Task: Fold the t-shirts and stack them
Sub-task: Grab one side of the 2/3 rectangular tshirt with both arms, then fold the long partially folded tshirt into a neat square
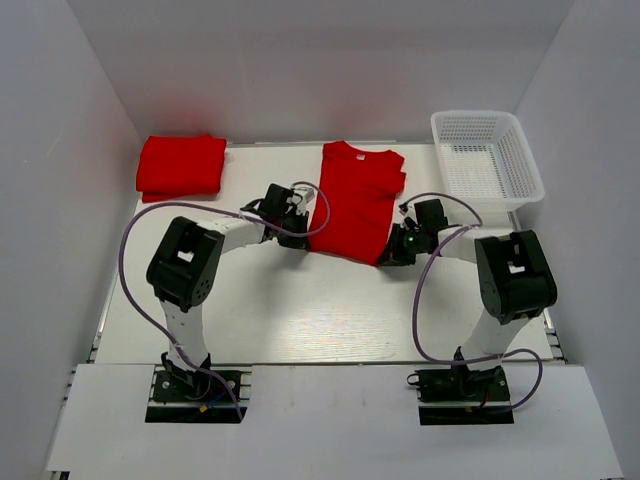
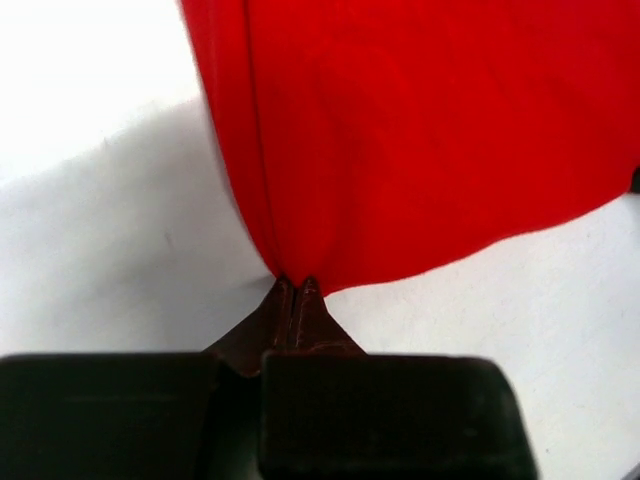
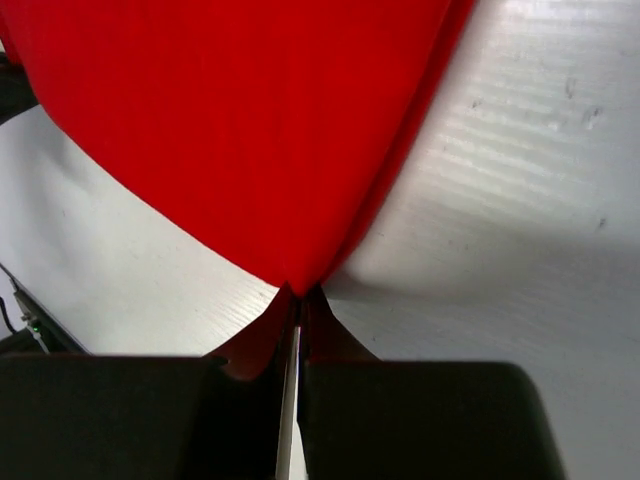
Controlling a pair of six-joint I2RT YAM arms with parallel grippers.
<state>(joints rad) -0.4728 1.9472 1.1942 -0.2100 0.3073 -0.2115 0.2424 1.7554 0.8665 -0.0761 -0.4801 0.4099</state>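
Note:
A red t-shirt [image 1: 358, 200] lies in the middle of the table, folded lengthwise into a long strip, collar toward the back. My left gripper [image 1: 297, 238] is shut on the near left corner of its hem; in the left wrist view the cloth [image 2: 420, 140] rises from the pinched tips of that gripper [image 2: 296, 284]. At the near right corner of the hem my right gripper [image 1: 388, 256] is shut on the red cloth [image 3: 240, 130], which fans out from that gripper's tips [image 3: 300, 292]. A stack of folded red t-shirts [image 1: 181, 166] sits at the back left.
A white plastic mesh basket [image 1: 486, 158] stands at the back right, just behind the right arm. White walls close in the table [image 1: 300, 310] on the left, right and back. Purple cables loop off both arms.

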